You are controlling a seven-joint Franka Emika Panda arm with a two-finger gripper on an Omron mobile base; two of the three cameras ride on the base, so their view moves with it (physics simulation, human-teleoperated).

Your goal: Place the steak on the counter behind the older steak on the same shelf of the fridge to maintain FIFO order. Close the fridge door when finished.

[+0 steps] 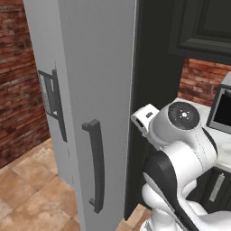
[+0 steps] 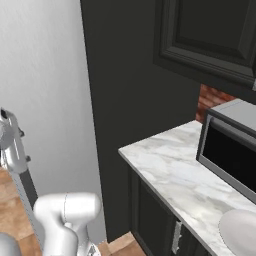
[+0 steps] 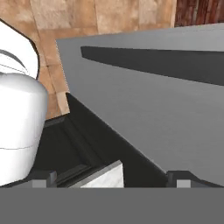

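Fridge (image 1: 97, 67) with its right silver-grey door open, dark bar handle (image 1: 95, 164) facing the room. Marble surface (image 2: 170, 170) to its right carries a microwave (image 2: 232, 150) and a white plate (image 2: 240, 230). Gripper (image 3: 111, 177) fingertips stand apart, empty, pointing along the fridge door (image 3: 175, 118). Steak hidden from sight.

Fridge and counter
The silver fridge door (image 1: 97, 90) stands partly open, its dark handle upright; the marble counter (image 2: 175, 172) lies right of it.
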